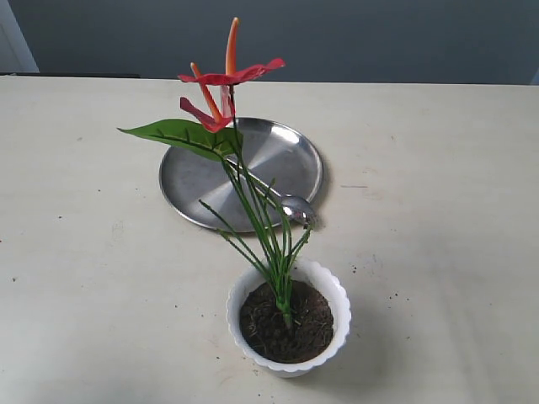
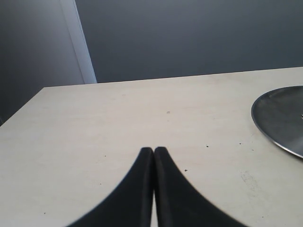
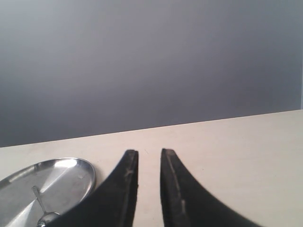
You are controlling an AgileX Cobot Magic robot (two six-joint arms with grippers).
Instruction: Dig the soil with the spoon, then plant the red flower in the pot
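The red flower (image 1: 221,80) stands upright in the white scalloped pot (image 1: 289,316), its thin green stems (image 1: 268,236) rooted in the dark brown soil (image 1: 286,324). Behind it the steel spoon (image 1: 296,209) lies on the round plate's (image 1: 286,151) near edge, bowl toward the pot. Neither arm shows in the exterior view. In the left wrist view my left gripper (image 2: 154,150) is shut and empty over bare table, the plate (image 2: 279,120) off to one side. My right gripper (image 3: 148,153) stands slightly open, holding nothing, with the plate (image 3: 61,182) and spoon (image 3: 42,213) beside it.
A cream table (image 1: 438,168) carries everything, with specks of spilled soil (image 1: 392,296) near the pot. A dark grey wall (image 1: 337,34) runs behind the table's far edge. One table corner (image 2: 45,90) shows in the left wrist view.
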